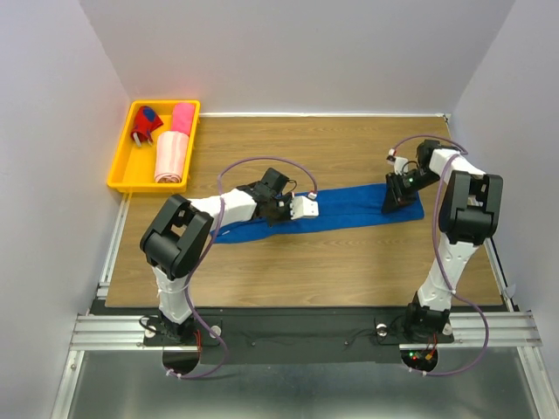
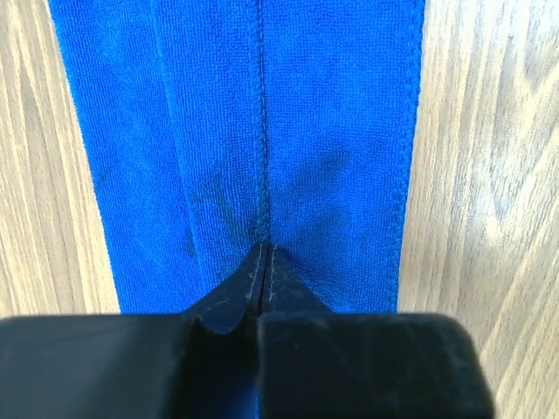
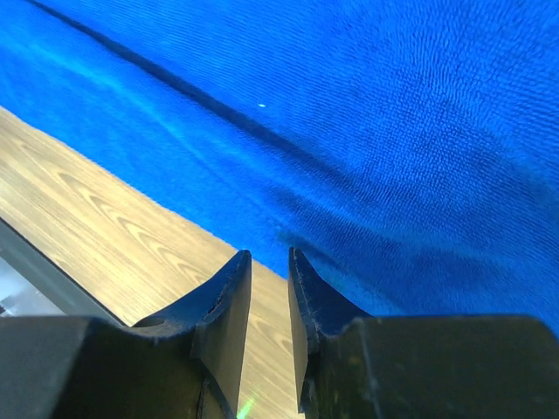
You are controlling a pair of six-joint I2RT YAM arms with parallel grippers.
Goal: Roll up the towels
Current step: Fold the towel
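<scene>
Robotics lab cell: white walls (image 1: 297, 52) box in a wooden desk (image 1: 349, 257); aluminium rails (image 1: 297, 330) along its near edge anchor the left arm (image 1: 179, 237) and right arm (image 1: 463, 209).

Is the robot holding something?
Left hand is shut at the blue towel's middle seam; a pinch cannot be told. Right hand, slightly open, holds nothing.

The top camera sits high behind the near edge of the table (image 1: 349, 262) and looks down on all of it. Each wrist camera looks forward past its own fingers (image 2: 231, 292), very near the blue towel (image 1: 358, 208). This towel appears in all three views.
</scene>
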